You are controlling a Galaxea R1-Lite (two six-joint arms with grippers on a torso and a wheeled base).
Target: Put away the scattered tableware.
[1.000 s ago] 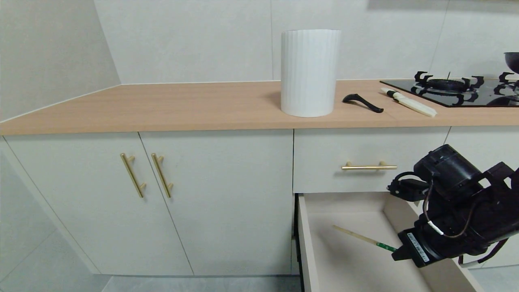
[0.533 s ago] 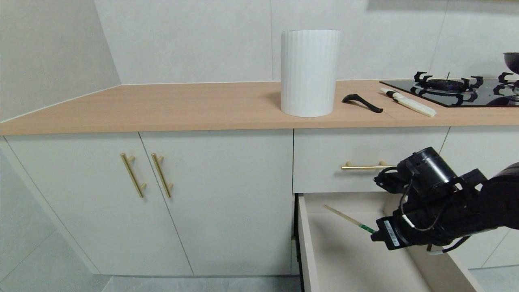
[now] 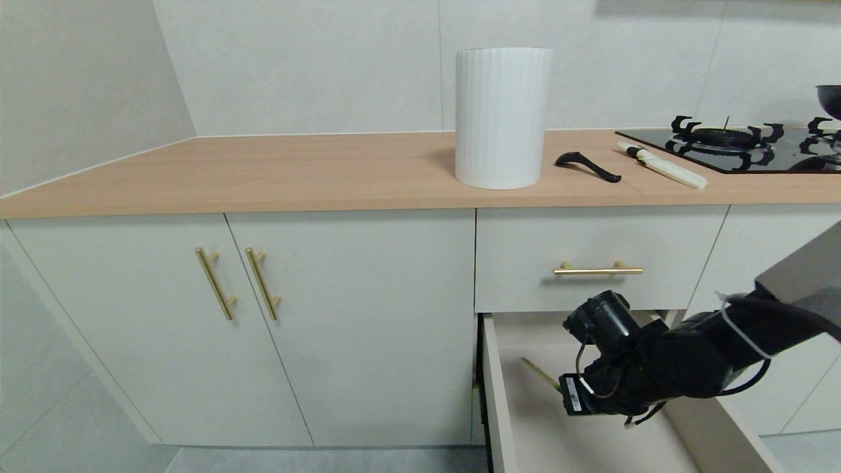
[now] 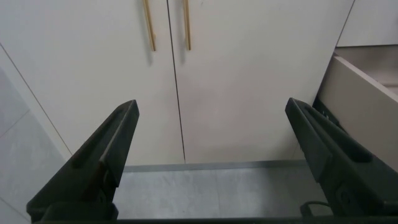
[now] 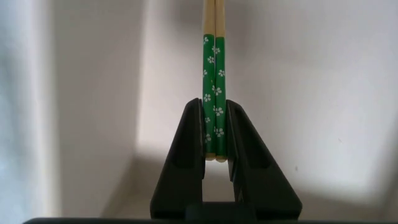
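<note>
Where the right gripper [image 5: 216, 112] sits: low inside the open pale lower drawer [image 3: 494, 394], between its side walls.
Grip: black fingers clamped on the pair of pale wooden chopsticks with green flowered ends [image 5: 215, 74], held by the green part.
Chopsticks: side by side, tips slanting toward the drawer's back; whether they touch the drawer floor cannot be told.
Overhead: closed upper drawer front with a gold bar handle [image 3: 598, 269], just above the arm.
Left gripper [image 4: 211, 115]: spread wide with nothing in it, facing the pale cabinet doors [image 4: 249, 81].
Wooden countertop [image 3: 263, 171]: tall white ribbed cylinder [image 3: 502, 118], black curved utensil [image 3: 587, 165], cream-coloured utensil [image 3: 662, 165], black gas hob [image 3: 742, 148].
</note>
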